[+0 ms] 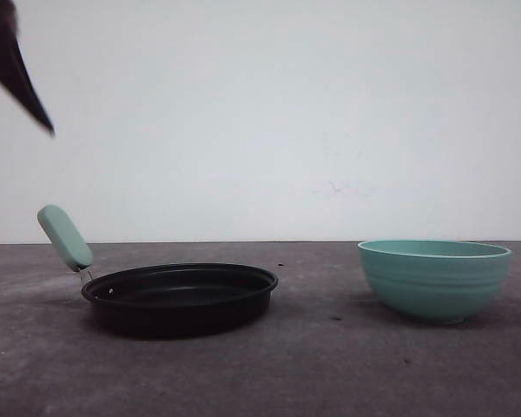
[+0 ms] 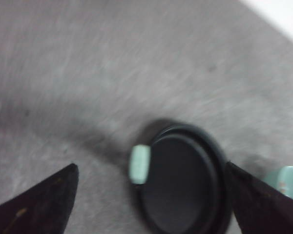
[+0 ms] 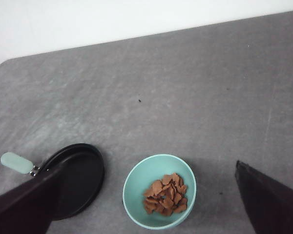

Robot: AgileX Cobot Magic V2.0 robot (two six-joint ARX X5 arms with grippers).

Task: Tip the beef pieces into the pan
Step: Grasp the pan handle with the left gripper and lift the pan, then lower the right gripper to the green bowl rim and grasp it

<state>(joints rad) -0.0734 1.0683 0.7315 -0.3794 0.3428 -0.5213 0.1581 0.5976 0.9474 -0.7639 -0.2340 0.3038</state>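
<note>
On the matte grey table (image 1: 330,365), the shallow round black pan (image 1: 181,295) sits left, empty; the beef pieces (image 3: 165,194), jagged orange-brown chunks, lie in the ribbed teal bowl (image 1: 434,278) at right. Both claws spread wide, gripping nothing

Soft, even light; the pan (image 1: 181,298) and bowl (image 1: 434,280) throw faint shadows on the table (image 1: 330,365). The left wrist view is motion-blurred; other views sharp.
</note>
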